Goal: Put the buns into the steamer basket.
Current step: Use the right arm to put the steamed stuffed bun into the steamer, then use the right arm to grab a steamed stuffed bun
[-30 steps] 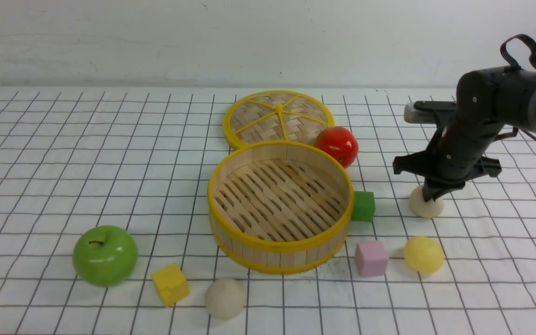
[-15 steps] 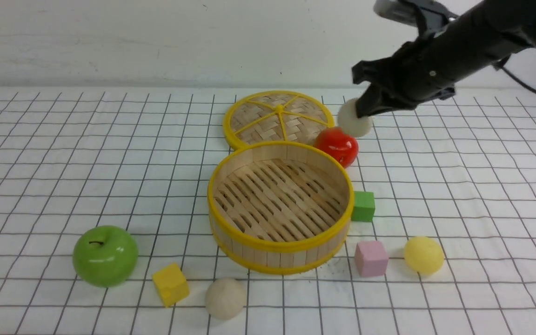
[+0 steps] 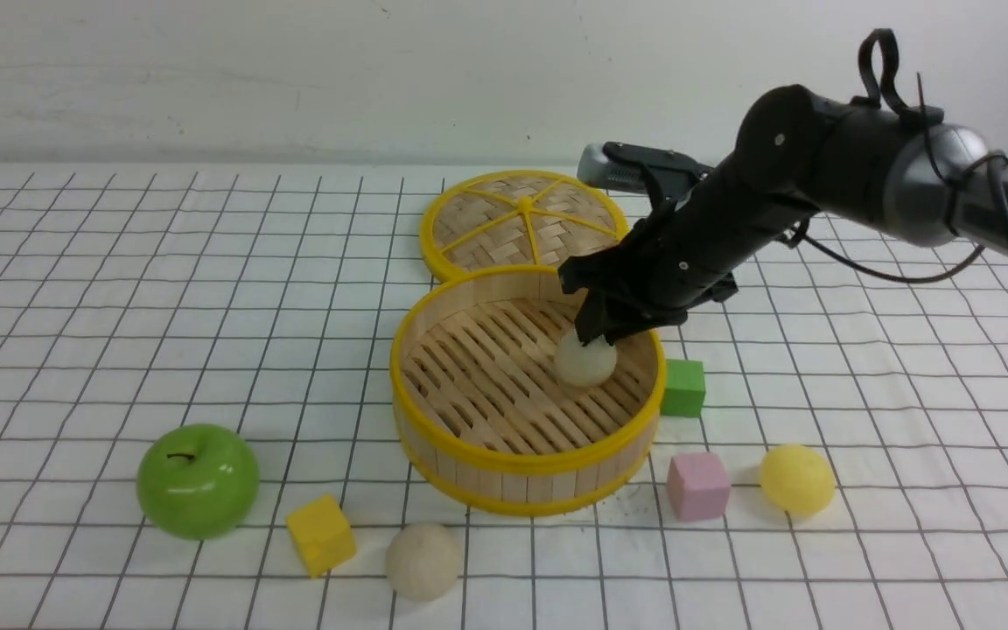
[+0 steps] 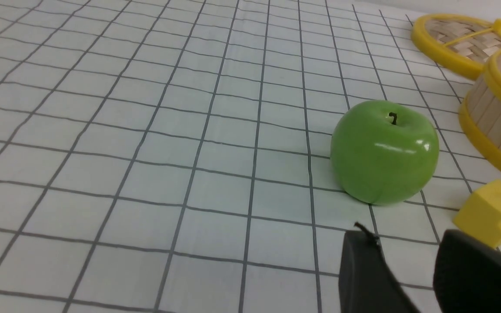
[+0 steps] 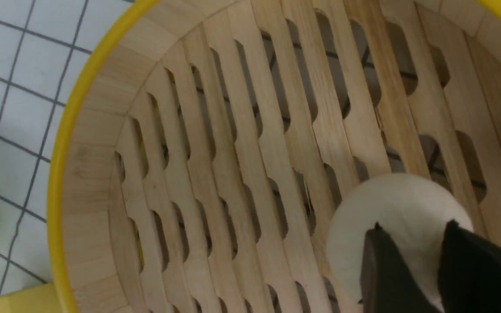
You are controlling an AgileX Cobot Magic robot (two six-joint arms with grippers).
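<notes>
Three small matte buns and one slatted tub are the working items on a white tablecloth [image 3: 119, 289] ruled with a black grid, which covers the whole work surface and meets a plain pale wall [image 3: 294, 70] at the back. At the middle of the cloth stands the round wooden-slat steamer basket [image 3: 521, 479] with yellow rims. The right gripper [image 3: 596, 337] reaches down inside it, its two black fingers opening at the off-white round bun [image 3: 585, 363], which sits low over the slatted floor on the basket's right side; whether it touches the slats cannot be told. The black right arm [image 3: 784, 184] crosses the basket's far right rim from the right and hides the cloth behind it. A flat woven lid with a yellow rim and spokes [image 3: 491, 219] lies just behind the basket. A green cube [image 3: 683, 388] sits just beside the basket's right wall. A pink cube [image 3: 697, 486] lies near the front right, with the pale yellow round bun [image 3: 797, 478] just to its right, apart from it. The beige round bun [image 3: 422, 561] rests in front of the basket, with a yellow cube [image 3: 320, 534] beside it on the left and a glossy green apple [image 3: 198, 479] further left. In the left wrist view the left gripper [image 4: 402, 237] hangs near that apple, fingers parted, only cloth between them.
</notes>
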